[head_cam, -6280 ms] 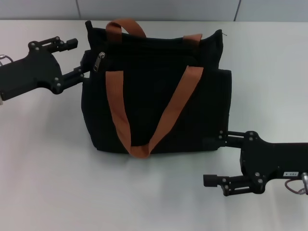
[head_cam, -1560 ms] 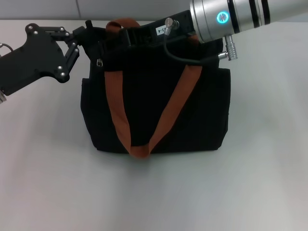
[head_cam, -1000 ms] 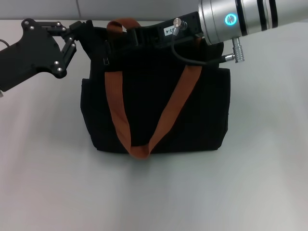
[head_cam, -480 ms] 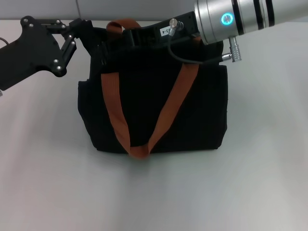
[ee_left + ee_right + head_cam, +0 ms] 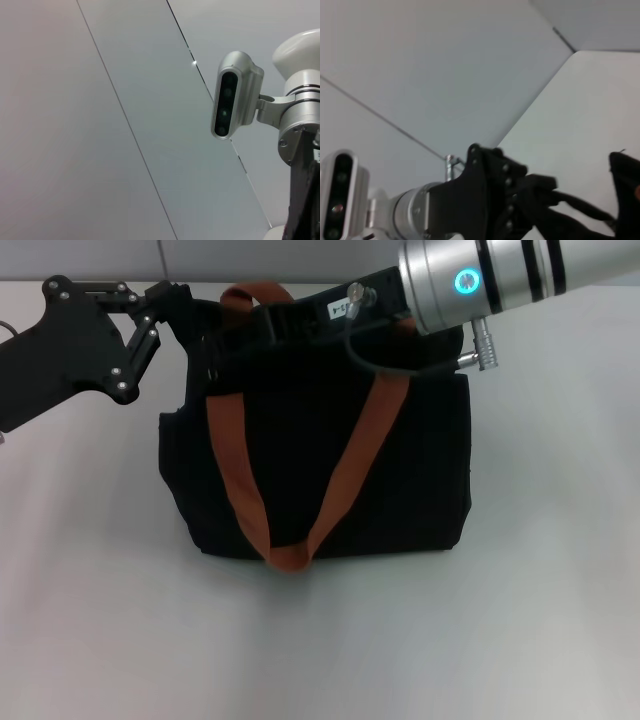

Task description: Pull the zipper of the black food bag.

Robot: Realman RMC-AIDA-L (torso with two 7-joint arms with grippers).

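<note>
1. A bare white table (image 5: 330, 650) fills the near ground in the head view
2. The black food bag (image 5: 400, 480) stands upright on it, and the orange-brown handle (image 5: 290, 555) hangs down the bag's near face
3. Farther back, the right gripper (image 5: 240, 325) reaches across the bag's top edge from the robot's right. Its black body and silver wrist (image 5: 500, 275) lie over the zip line and hide it. The zipper pull cannot be made out, nor can I tell how far these fingers are parted or what they have hold of
4. The left gripper (image 5: 178, 302) sits at the bag's upper corner on the robot's left, fingers drawn close against the fabric there
5. Beyond the bag runs a grey panelled wall (image 5: 300, 258)
</note>
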